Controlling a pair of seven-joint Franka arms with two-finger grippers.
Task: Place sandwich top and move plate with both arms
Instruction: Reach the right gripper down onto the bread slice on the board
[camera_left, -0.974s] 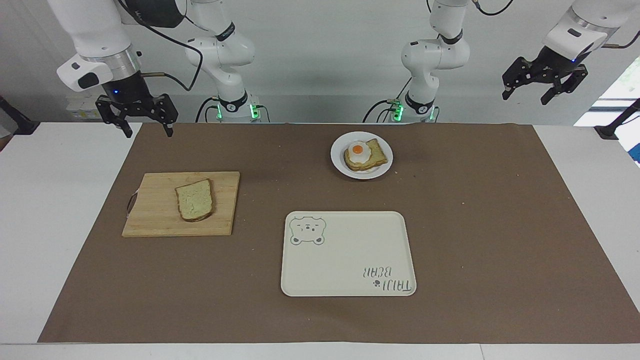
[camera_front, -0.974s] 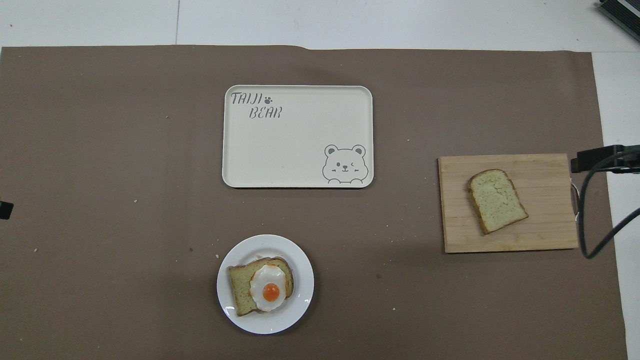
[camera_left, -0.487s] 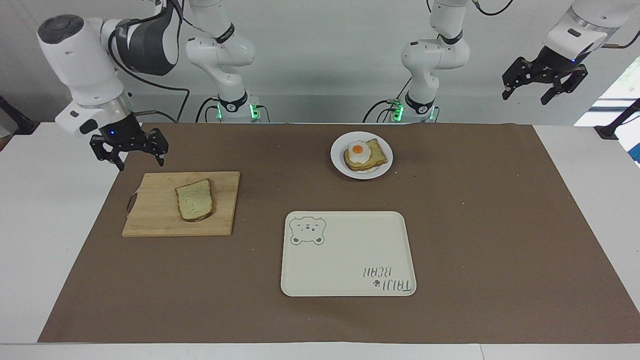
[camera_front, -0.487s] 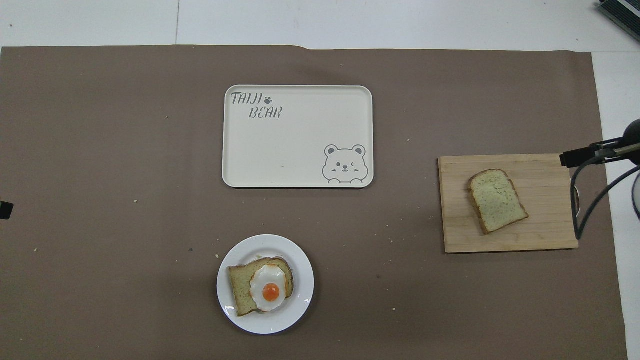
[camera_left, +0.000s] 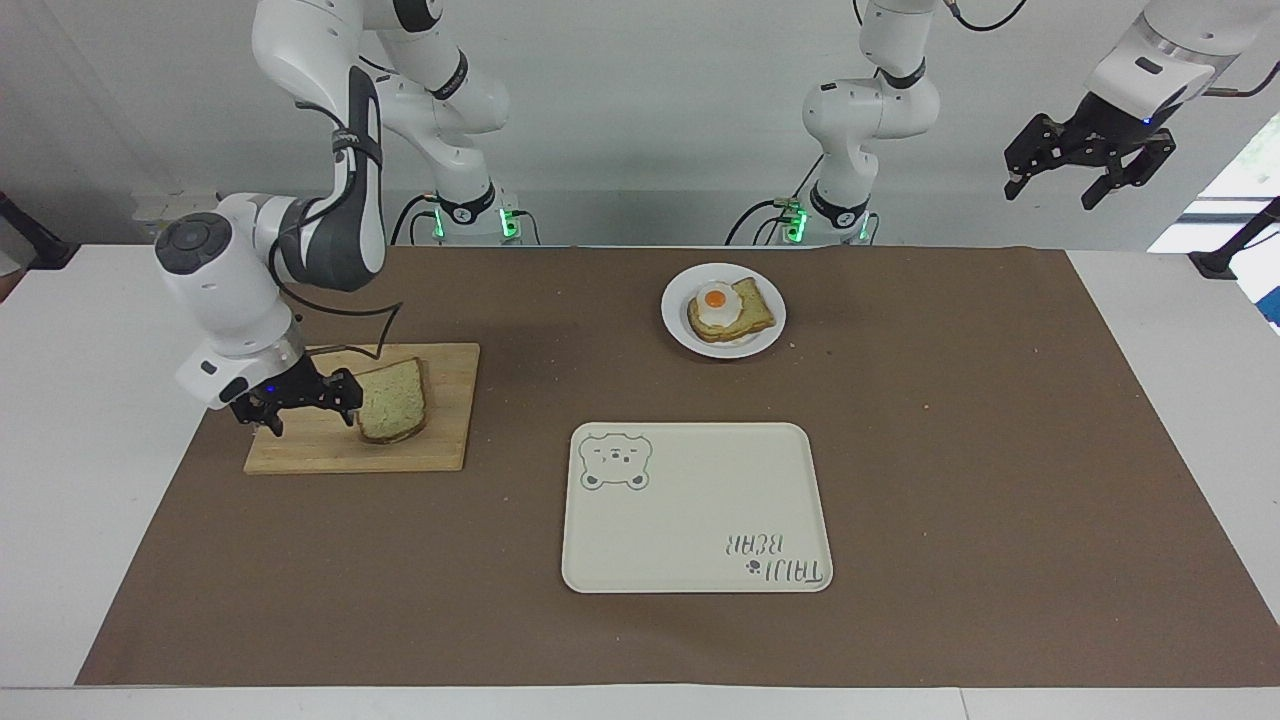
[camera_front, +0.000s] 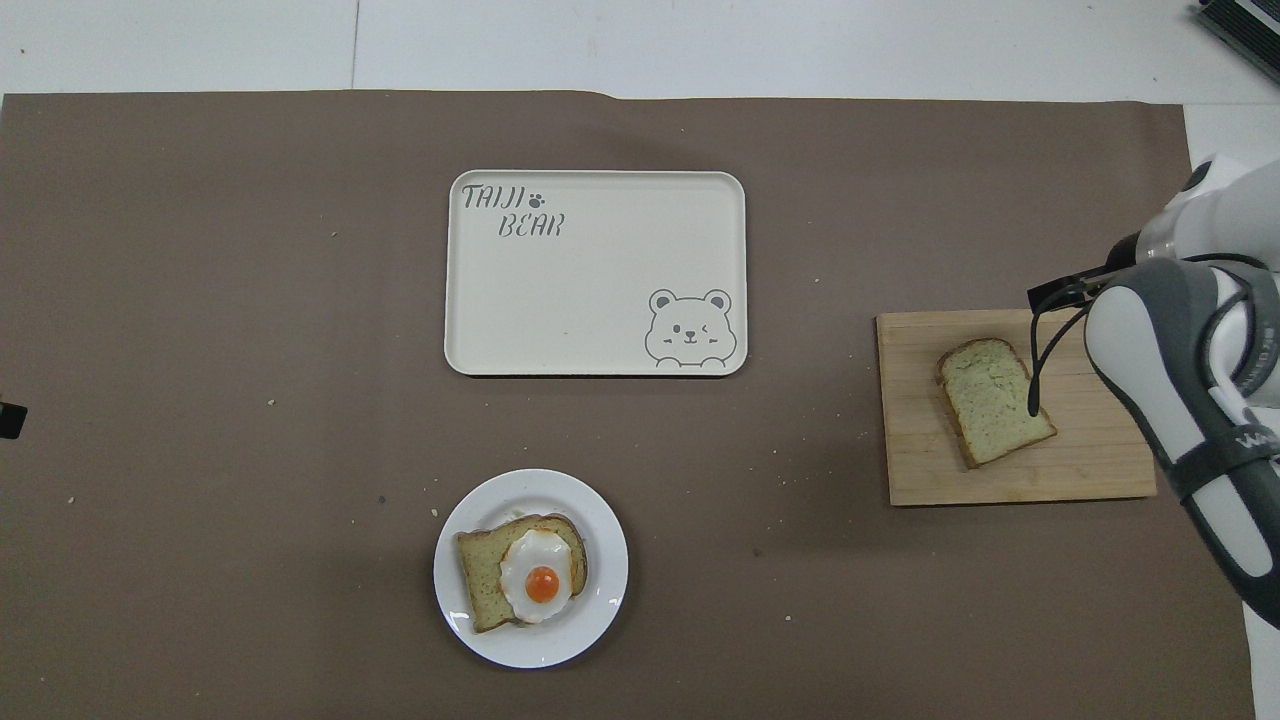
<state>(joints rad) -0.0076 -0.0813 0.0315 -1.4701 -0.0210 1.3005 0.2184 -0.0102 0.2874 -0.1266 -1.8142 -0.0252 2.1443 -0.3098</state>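
The sandwich top, a pale speckled slice with a dark crust, lies flat on a wooden cutting board. My right gripper hangs open well above the board, just beside the slice on the side toward the right arm's end of the table, with nothing between its fingers. In the overhead view the right arm's wrist partly hides it. The white plate carries a bread slice topped with a fried egg. My left gripper waits open, raised high over the left arm's end.
A cream tray with a bear drawing lies farther from the robots than the plate, mid-table. A brown mat covers the table, with crumbs scattered on it. The right arm's cable hangs over the board.
My right arm has swung down from above the table's edge to well above the cutting board beside the slice. The left arm, slice and plate have not moved.
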